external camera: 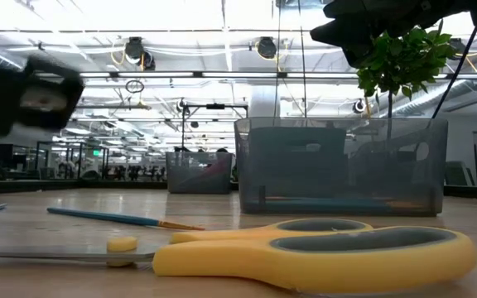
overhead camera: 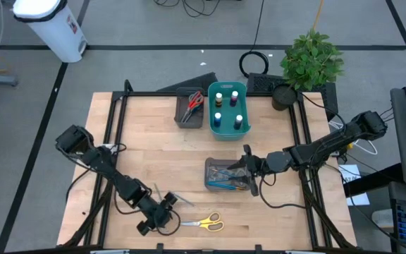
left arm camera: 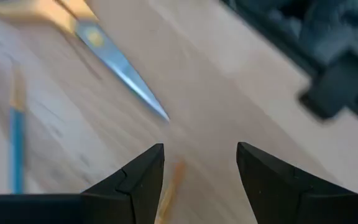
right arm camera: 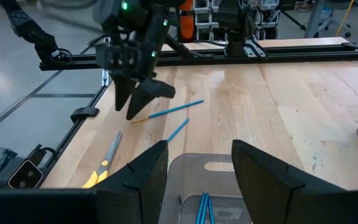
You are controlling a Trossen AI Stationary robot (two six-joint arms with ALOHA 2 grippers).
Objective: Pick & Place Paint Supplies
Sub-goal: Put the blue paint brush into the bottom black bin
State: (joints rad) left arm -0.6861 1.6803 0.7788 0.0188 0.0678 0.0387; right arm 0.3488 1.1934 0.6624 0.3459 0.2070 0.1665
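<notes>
Left gripper (overhead camera: pixel 166 214) hovers low near the table's front edge, jaws apart and empty, over two loose brushes (right arm camera: pixel 169 110) with the yellow scissors (overhead camera: pixel 204 224) just beside. Judgement: straddle one brush across its shaft, descend square, close gently so it doesn't roll. Right gripper (overhead camera: pixel 247 169) hangs parted and empty over the grey tray (overhead camera: pixel 213 168) holding brushes. No readable writing.

Grey floor (overhead camera: pixel 154 28) crossed by dark lines, white cylindrical bin (overhead camera: pixel 51 25) at far left, green leafy potted plant (overhead camera: pixel 312 60) far right, bright ceiling lights (external camera: pixel 164 16) overhead.
</notes>
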